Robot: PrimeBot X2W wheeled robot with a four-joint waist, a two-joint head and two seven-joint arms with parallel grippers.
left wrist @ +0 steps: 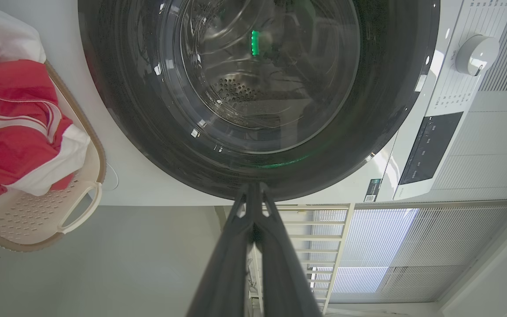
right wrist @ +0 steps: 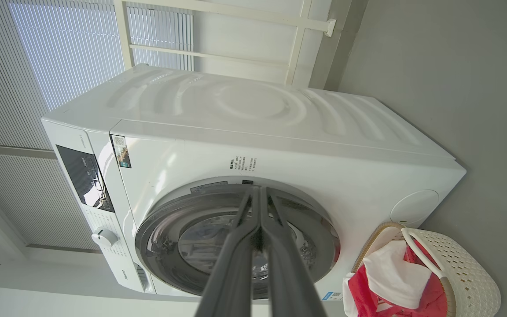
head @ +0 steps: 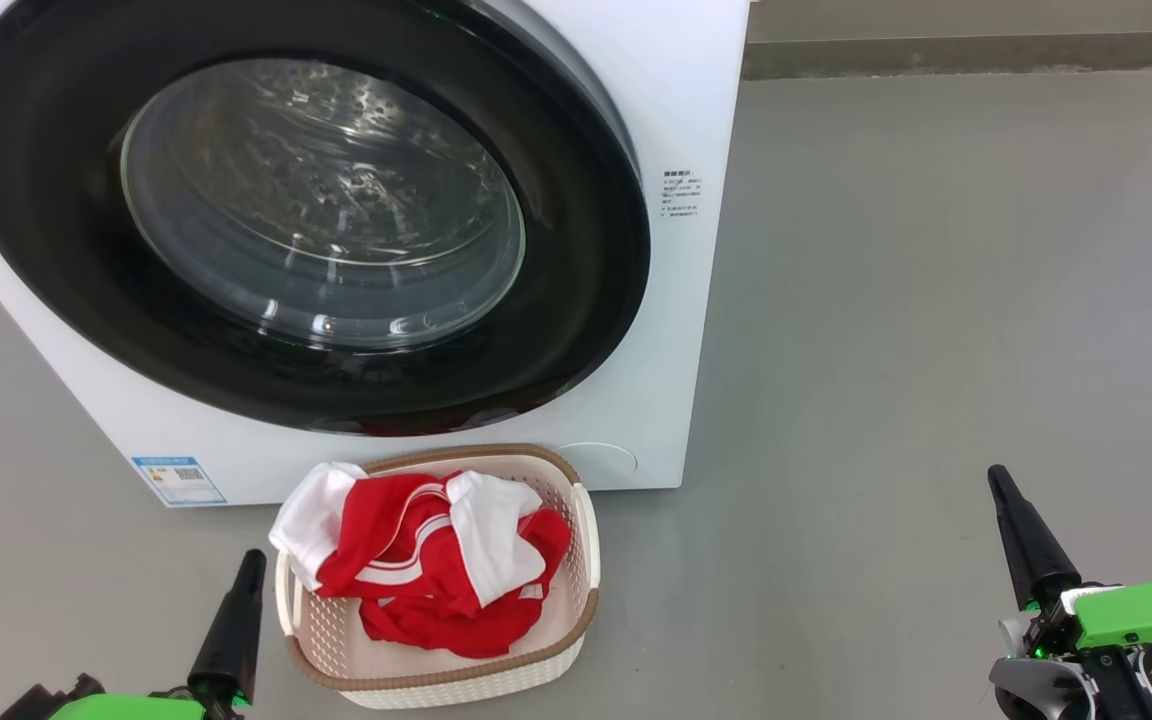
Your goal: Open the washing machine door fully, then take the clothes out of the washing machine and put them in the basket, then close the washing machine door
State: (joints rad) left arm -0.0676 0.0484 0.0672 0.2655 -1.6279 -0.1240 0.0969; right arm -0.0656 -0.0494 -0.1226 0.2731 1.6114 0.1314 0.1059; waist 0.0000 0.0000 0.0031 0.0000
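The washing machine door [head: 321,205] is sitting shut on the washing machine [head: 681,110]. The clothes [head: 426,570] are lying in the basket [head: 561,640], which is standing on the floor [head: 886,300] at the door's 6 o'clock. The left pincer [head: 253,560] at the basket's 9 o'clock and the right pincer [head: 998,480] at its 3 o'clock are both pressing their fingers together, empty.

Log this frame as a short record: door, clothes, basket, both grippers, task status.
washing machine door: closed flush on the washing machine
clothes: red and white, piled in the basket
basket: on the floor before the machine
left gripper: jaws shut, empty, beside the basket
right gripper: jaws shut, empty, over the floor
task status: looks finished
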